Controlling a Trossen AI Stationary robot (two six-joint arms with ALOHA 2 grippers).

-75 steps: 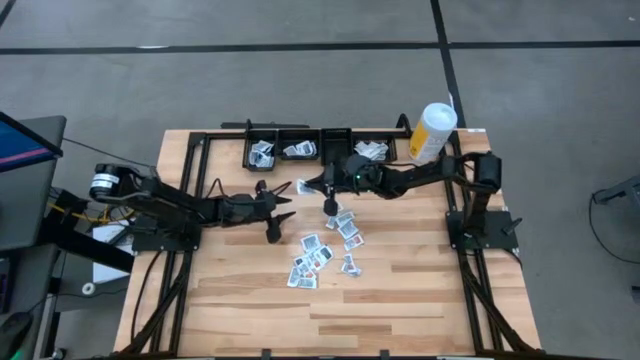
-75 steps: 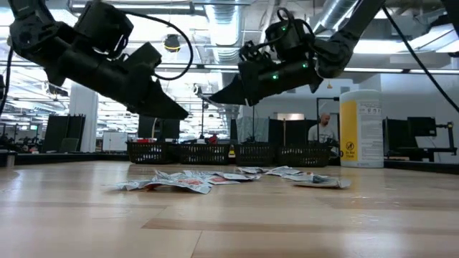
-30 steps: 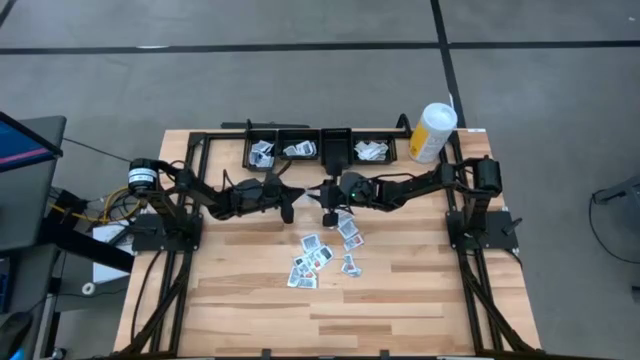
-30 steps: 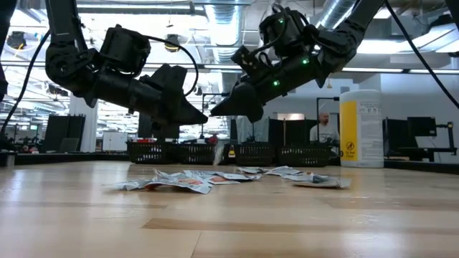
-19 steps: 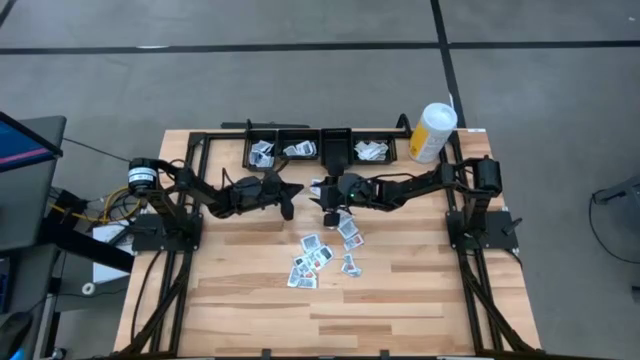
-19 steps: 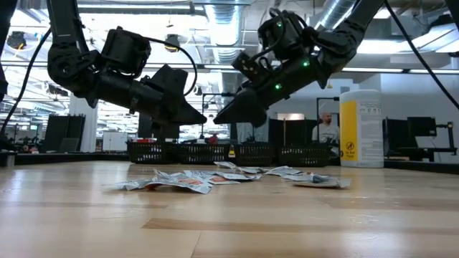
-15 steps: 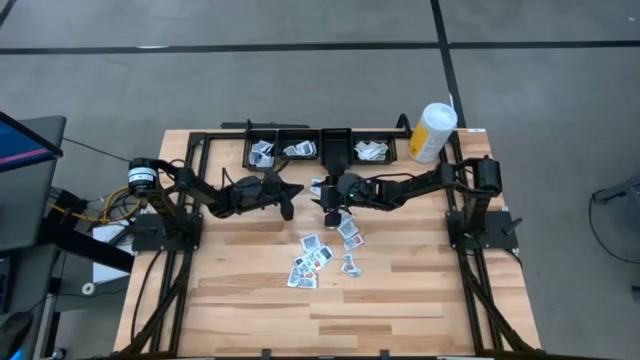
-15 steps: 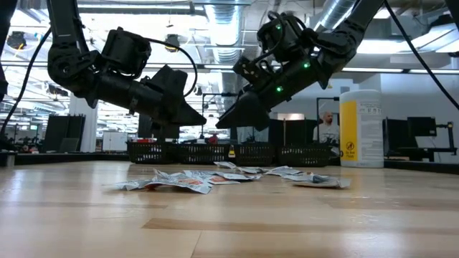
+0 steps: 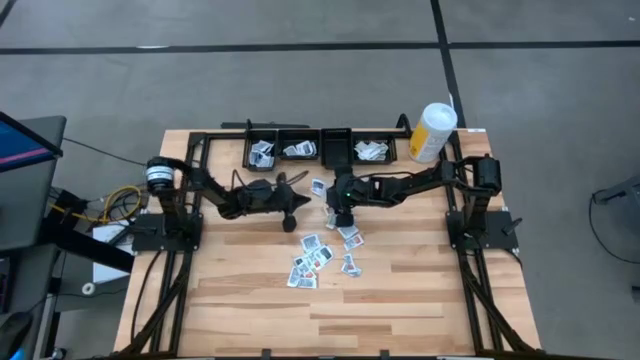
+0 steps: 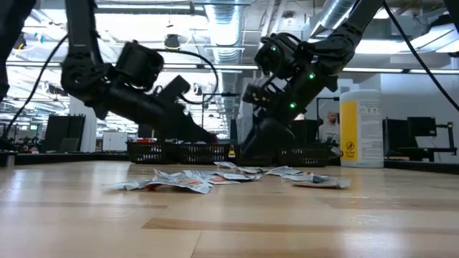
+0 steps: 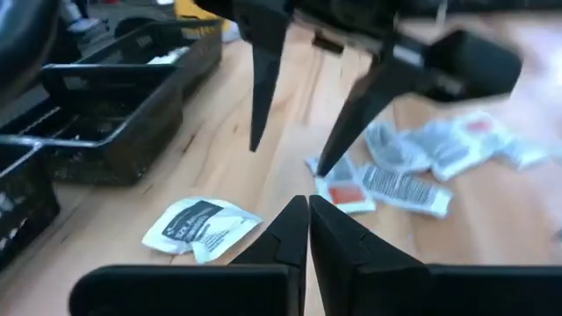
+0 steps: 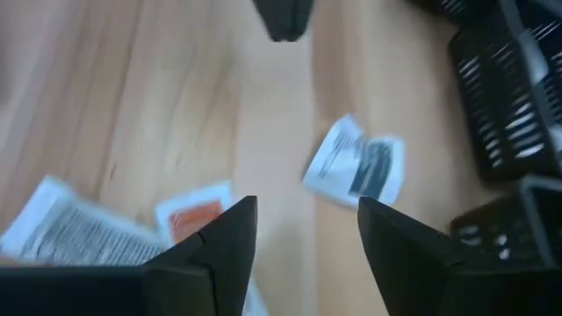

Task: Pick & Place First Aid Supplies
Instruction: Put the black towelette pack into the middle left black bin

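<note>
The first aid supplies are small white packets. Several lie in a loose pile [image 9: 320, 255] at the table's middle, flat on the wood. One loose packet [image 9: 318, 186] lies apart, nearer the bins, and shows in the wrist views too [image 11: 200, 226] [image 12: 356, 164]. My left gripper [image 9: 298, 200] hangs shut just left of that packet, pointing toward the table's right edge. My right gripper [image 9: 336, 216] is open, slanting down over the pile's far end [image 12: 303, 237], with an orange-marked packet [image 12: 198, 215] below its fingers. Neither gripper holds anything.
A row of black mesh bins [image 9: 318, 148] stands along the far edge, several with packets inside. A tall white-and-yellow canister [image 9: 432, 132] stands at the far right. Bare wood [image 9: 330, 315] stretches toward the near edge. The two grippers stand close together.
A packet that was in the air below the two meeting grippers has dropped onto the table by the bins. My right gripper has opened, tipped nose-down and sunk toward the pile. My left gripper has rolled and sunk a little, and closed.
</note>
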